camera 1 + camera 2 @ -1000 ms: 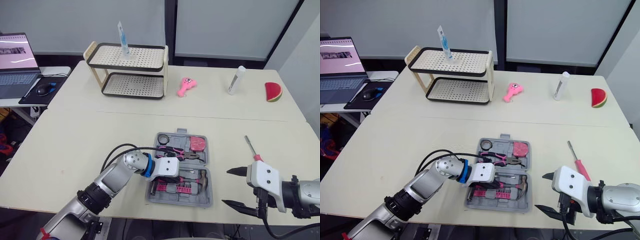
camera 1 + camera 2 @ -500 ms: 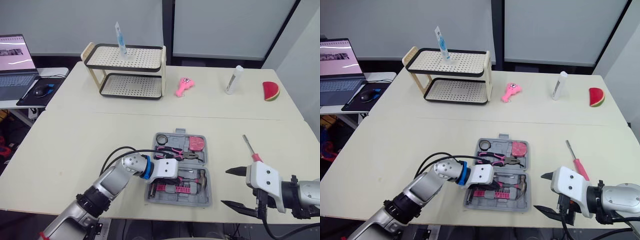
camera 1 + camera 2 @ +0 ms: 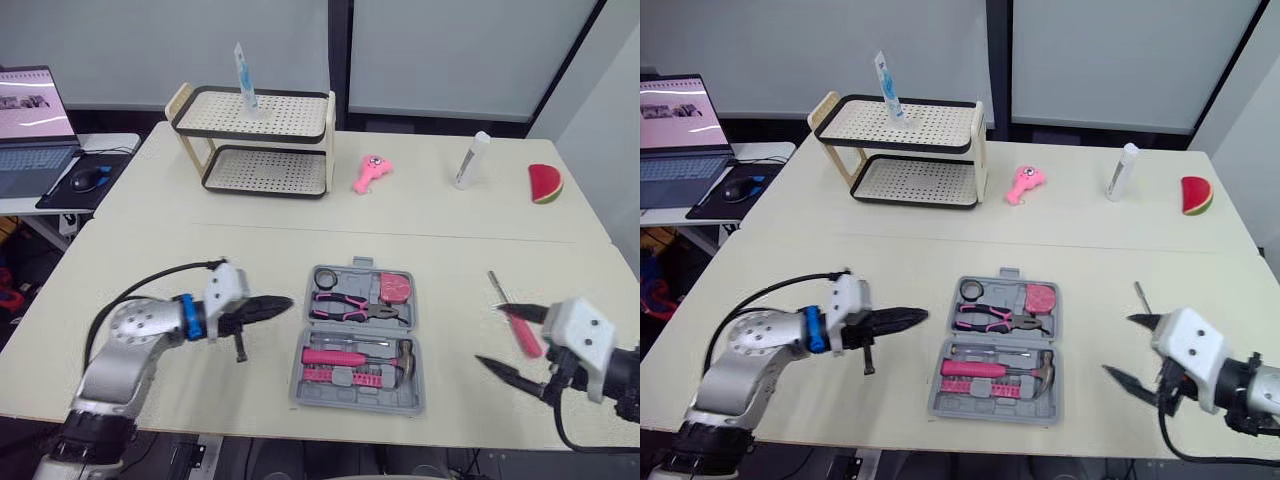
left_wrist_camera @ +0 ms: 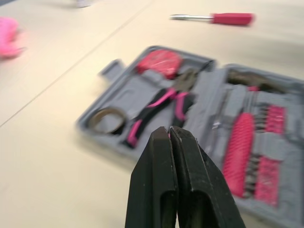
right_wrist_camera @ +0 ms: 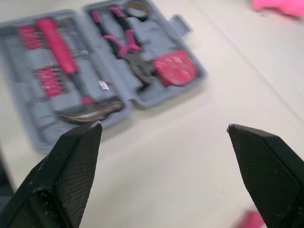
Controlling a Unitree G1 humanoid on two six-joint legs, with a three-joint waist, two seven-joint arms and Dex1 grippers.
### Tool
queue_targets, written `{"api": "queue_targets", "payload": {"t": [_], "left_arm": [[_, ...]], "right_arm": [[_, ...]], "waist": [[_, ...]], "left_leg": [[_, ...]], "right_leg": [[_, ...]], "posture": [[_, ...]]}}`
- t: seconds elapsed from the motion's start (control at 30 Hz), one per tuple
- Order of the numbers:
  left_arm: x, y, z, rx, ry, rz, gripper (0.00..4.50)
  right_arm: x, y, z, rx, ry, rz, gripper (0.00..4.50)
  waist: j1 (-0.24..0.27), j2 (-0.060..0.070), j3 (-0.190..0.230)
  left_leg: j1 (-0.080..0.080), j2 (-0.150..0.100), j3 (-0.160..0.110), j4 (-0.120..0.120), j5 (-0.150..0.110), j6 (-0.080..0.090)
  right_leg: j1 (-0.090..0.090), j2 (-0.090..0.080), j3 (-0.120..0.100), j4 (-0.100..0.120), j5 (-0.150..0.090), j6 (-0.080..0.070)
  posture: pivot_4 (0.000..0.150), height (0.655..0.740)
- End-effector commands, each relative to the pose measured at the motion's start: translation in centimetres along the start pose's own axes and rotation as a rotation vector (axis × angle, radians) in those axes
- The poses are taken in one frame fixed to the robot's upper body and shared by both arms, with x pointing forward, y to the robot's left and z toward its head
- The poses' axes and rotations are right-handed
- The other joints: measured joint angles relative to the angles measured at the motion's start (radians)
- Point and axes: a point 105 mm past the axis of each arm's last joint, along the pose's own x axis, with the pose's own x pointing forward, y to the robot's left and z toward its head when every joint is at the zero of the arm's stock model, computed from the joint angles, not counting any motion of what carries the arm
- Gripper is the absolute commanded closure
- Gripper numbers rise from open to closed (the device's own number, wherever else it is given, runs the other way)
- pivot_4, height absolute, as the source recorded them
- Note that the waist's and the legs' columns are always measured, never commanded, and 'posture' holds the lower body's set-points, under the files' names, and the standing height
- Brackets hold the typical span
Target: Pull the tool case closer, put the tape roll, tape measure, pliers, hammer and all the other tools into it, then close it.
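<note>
- My left gripper (image 3: 284, 301) has its fingers pressed together on nothing, and it sits over the table (image 3: 200, 250) just left of the tool case (image 3: 352, 396).
- My right gripper (image 3: 489, 335) is spread wide and empty, off to the case's right.
- The case lies open near the table's front edge. The tape roll (image 3: 325, 276), pliers (image 3: 355, 305) and tape measure (image 3: 396, 287) sit in its far half, the hammer (image 3: 400, 350) in its near half.
- A red screwdriver (image 3: 527, 338) lies on the table outside the case, just beside my right gripper.
</note>
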Motion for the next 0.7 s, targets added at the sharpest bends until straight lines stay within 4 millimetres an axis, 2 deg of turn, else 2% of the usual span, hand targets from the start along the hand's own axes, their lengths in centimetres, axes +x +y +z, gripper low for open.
{"api": "queue_targets", "payload": {"t": [0.03,0.07,0.17,0.3,0.57,0.7], "left_arm": [[-3.3,1.1,-1.2,-0.059,0.020,0.190,4.45],[-4.1,0.9,-1.7,-0.093,0.021,0.235,4.45],[-6.0,0.0,-3.1,-0.178,0.017,0.351,3.85],[-8.2,-1.7,-4.7,-0.277,0.016,0.488,2.59],[-10.9,-3.6,-7.8,-0.395,0.075,0.648,0.07],[-11.0,-3.7,-8.0,-0.396,0.081,0.653,0.03]], "right_arm": [[-2.1,-2.8,-1.5,-0.006,-0.007,-0.182,0.00],[-2.6,-3.3,-2.3,0.012,-0.004,-0.218,0.00],[-3.7,-3.7,-4.6,0.079,0.012,-0.269,0.00],[-4.8,-3.6,-7.7,0.186,0.041,-0.321,0.00],[-5.9,-2.3,-11.5,0.323,0.116,-0.311,0.00],[-6.1,-2.3,-11.9,0.328,0.135,-0.314,0.00]], "waist": [[-0.002,0.000,0.000],[-0.003,0.000,0.000],[-0.003,0.000,0.000],[-0.003,0.000,0.000],[-0.004,0.000,-0.001],[-0.004,0.000,-0.001]], "left_leg": [[0.000,0.000,0.000,0.000,0.000,0.000],[0.000,0.000,0.001,0.000,0.000,0.000],[0.000,0.000,0.002,0.000,0.000,0.000],[0.001,0.000,0.002,0.000,0.000,0.000],[0.002,0.000,0.003,-0.001,0.000,-0.001],[0.002,0.000,0.004,-0.001,-0.001,-0.001]], "right_leg": [[-0.001,0.000,0.000,0.000,0.000,0.000],[0.000,0.000,0.000,0.000,0.000,0.000],[0.000,-0.001,0.001,0.000,0.000,0.000],[0.001,-0.001,0.001,0.000,0.000,0.000],[0.001,-0.001,0.002,0.000,-0.003,-0.002],[0.001,-0.001,0.003,0.000,-0.007,-0.003]], "posture": [[0.150,0.7350],[0.150,0.7350],[0.150,0.7350],[0.150,0.7350],[0.150,0.7350],[0.150,0.7350]]}}
